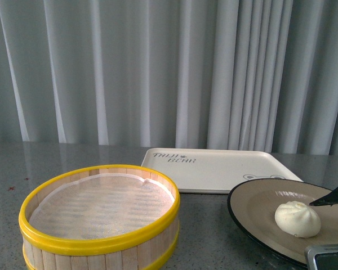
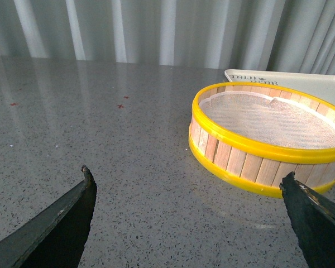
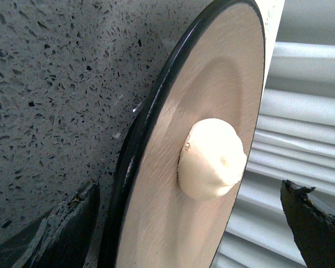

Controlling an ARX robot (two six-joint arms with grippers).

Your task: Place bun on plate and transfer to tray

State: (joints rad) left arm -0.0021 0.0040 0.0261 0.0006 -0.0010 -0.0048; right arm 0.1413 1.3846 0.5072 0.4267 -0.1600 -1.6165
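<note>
The cream-white bun (image 1: 297, 218) sits on the beige plate (image 1: 253, 205) with its black rim, at the front right of the table. My right gripper (image 3: 191, 190) is open, turned on its side, with the bun (image 3: 212, 159) between its spread fingers and untouched. One dark finger (image 1: 333, 197) shows just above the bun. The cream tray (image 1: 225, 169) with dark lettering lies behind the plate, with nothing on it. My left gripper (image 2: 186, 174) is open over bare table, left of the steamer basket, holding nothing.
A wooden steamer basket (image 1: 101, 225) with yellow rims and a white liner stands at the front left, close to the plate and tray. The grey speckled tabletop (image 2: 100, 111) stretches left of it. Grey curtains hang behind the table.
</note>
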